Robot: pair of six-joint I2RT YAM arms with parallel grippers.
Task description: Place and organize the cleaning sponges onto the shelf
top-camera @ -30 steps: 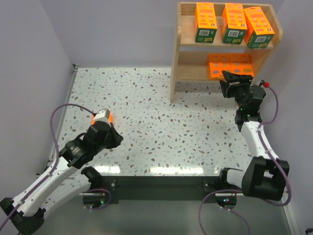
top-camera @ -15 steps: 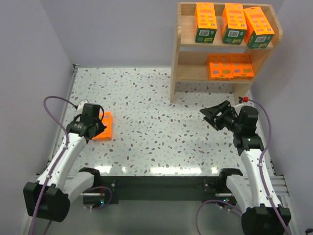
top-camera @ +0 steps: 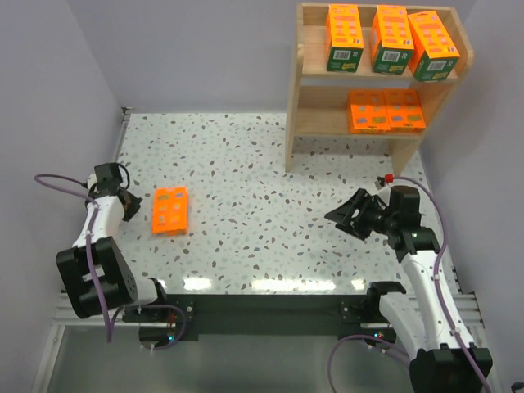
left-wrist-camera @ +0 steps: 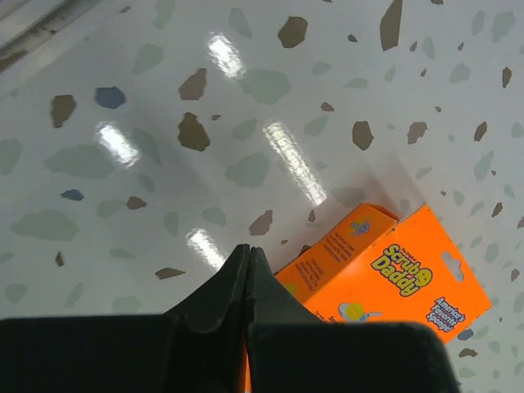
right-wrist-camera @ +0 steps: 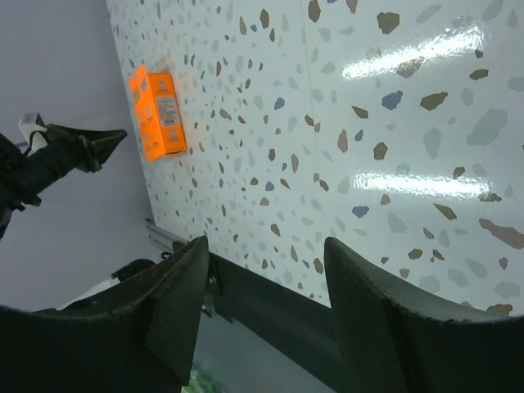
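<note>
One orange sponge pack (top-camera: 170, 210) lies flat on the speckled table at the left, also seen in the left wrist view (left-wrist-camera: 385, 274) and far off in the right wrist view (right-wrist-camera: 160, 110). My left gripper (top-camera: 129, 210) (left-wrist-camera: 248, 248) is shut and empty, just left of that pack. On the wooden shelf (top-camera: 293, 98), three green-banded packs (top-camera: 392, 38) stand on the upper tier. Two orange packs (top-camera: 385, 110) lie on the lower tier. My right gripper (top-camera: 338, 217) (right-wrist-camera: 266, 241) hangs open and empty over the table, in front of the shelf, pointing left.
Grey walls close in the table on the left, back and right. The dark front rail (top-camera: 262, 307) runs along the near edge between the arm bases. The left gripper (right-wrist-camera: 86, 146) shows as a dark point in the right wrist view.
The left arm has swung off the pack toward the left wall, leaving the pack on the table. The right arm has drawn back from the shelf's lower tier and turned left.
</note>
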